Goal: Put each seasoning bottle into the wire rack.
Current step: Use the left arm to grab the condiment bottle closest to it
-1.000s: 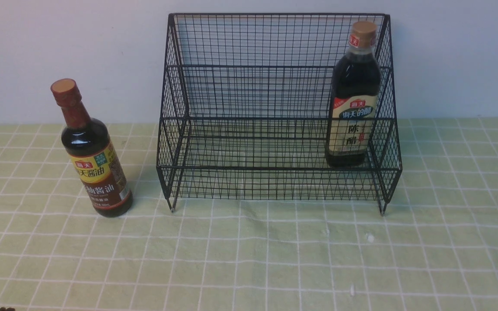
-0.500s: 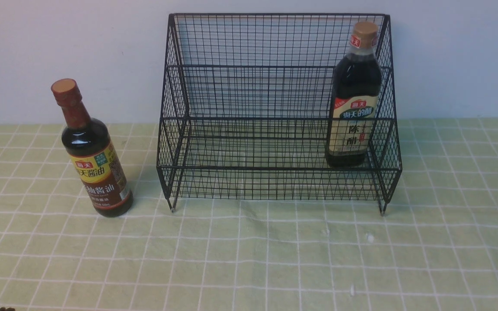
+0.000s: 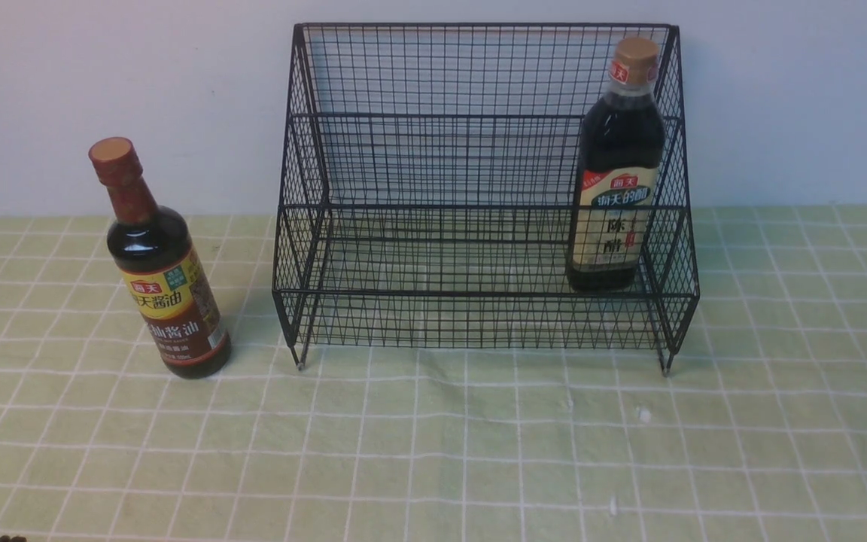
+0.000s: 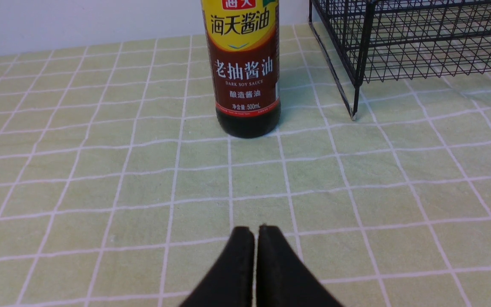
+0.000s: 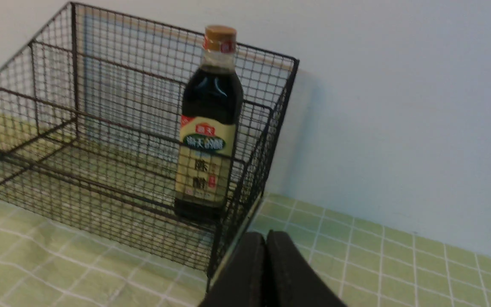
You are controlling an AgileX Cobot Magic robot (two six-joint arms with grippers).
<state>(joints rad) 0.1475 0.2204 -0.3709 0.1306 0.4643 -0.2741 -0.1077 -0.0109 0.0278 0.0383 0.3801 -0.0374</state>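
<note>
Left of the wire rack (image 3: pixel 433 205), the left gripper (image 4: pixel 254 233), tips pressed together, should spread and clasp the slim bottle (image 3: pixel 170 301) squarely.

1. This is looking like a staged tabletop dressed up as a kitchen corner. A pale green checked cloth (image 3: pixel 433 452) is covering the whole surface, and a bare white wall (image 3: pixel 102 90) is sitting right behind it.
2. Pantry stuff is doing the kitchen part: a black wire rack (image 3: pixel 441 324), a dark soy sauce bottle (image 3: pixel 166 293) and a vinegar bottle (image 3: pixel 618 188).
3. The cameras are only taking in table and wall, so whether it's a home or a lab, can't tell.
</note>
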